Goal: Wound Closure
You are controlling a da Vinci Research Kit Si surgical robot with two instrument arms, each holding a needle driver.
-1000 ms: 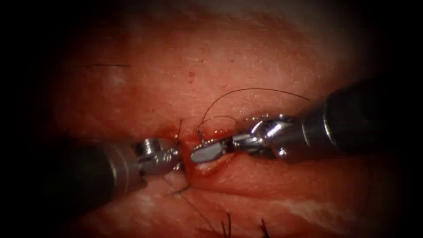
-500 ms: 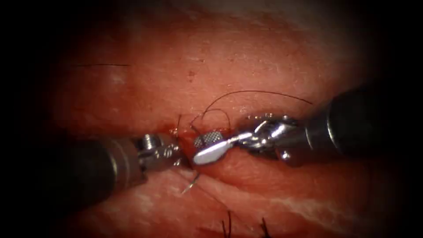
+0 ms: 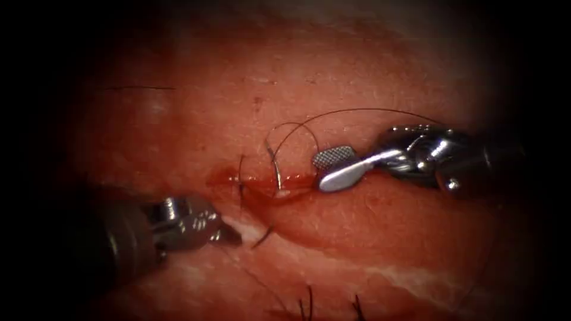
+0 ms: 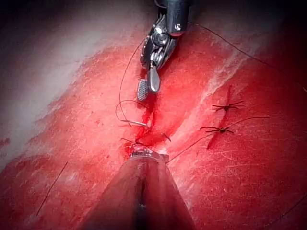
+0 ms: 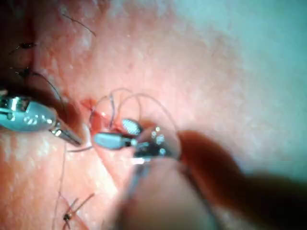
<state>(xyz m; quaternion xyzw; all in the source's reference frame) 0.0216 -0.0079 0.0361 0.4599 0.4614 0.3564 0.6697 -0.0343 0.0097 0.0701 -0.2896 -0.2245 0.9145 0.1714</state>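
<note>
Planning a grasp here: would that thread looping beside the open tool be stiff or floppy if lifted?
Probably floppy: the thread lies in loose curls. Likely very light, being hair-thin. The needle stands in the tissue; the right tool holds nothing.

Tissue (image 3: 357, 83) pink-red, paler whitish streaks low down — wet darker red fluid (image 3: 262, 181) along the cut (image 3: 285, 185). Thread (image 3: 357, 110) thin, black. Needle (image 3: 276, 169) grey metal, shiny. Right tool (image 3: 333, 167) bright silver, one jaw face shows a fine cross-hatch grid pattern; left tool (image 3: 229, 235) silver with small stamped dots, dark grey shaft. Knotted stitches (image 4: 220, 117) black on bright red tissue in the left wrist view.
</note>
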